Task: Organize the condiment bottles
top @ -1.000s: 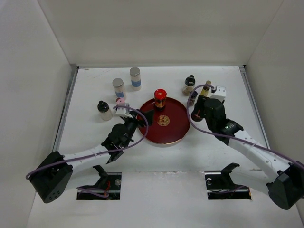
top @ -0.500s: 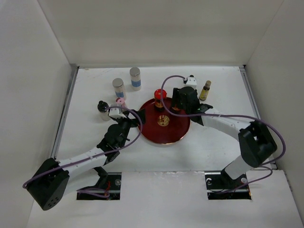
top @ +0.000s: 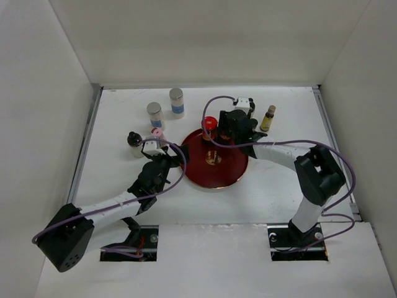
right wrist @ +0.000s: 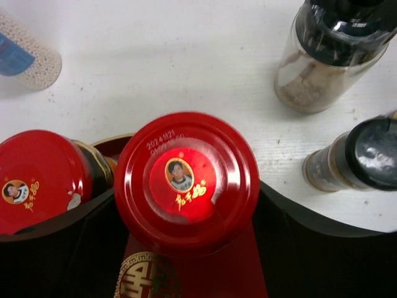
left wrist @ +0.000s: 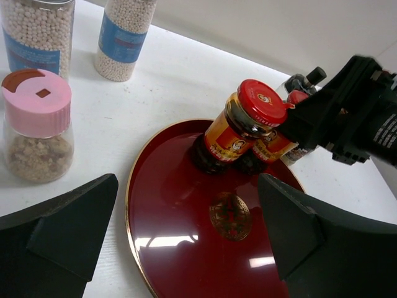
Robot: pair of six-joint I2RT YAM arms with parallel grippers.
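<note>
1. On the white bench (top: 279, 192), at the centre of the top view: a dark red round tray (left wrist: 180, 261) with a gold emblem in its middle.
2. At the tray's far edge, close side by side: a first red-capped jar (left wrist: 245, 121), standing free, and a second red-capped jar (left wrist: 273, 148) just right of it.
3. Right hand (right wrist: 186, 202): opening to let go of the second red-capped jar, one finger on each side below the cap (exact contact hidden under the cap).
4. Left hand (left wrist: 188, 186): jaws wide apart, gripping nothing, low over the tray's left rim and facing the two red caps.
5. Crowding the right hand, at the right edge of the right wrist view: a tall dark-capped bottle (right wrist: 335, 49) and a smaller dark-capped bottle (right wrist: 356, 158), both on the bench just beyond the tray.
6. Further right in the top view: a slim amber bottle (top: 268, 118), upright and apart from the rest.
7. Just beside the left hand, left of the tray: a pink-capped jar (left wrist: 37, 127), with a black-capped bottle (top: 134, 144) left of that.
8. Upper left of the top view, well behind the pink-capped jar: two silver-capped clear jars (top: 154, 115) with blue labels, full of white beads.
</note>
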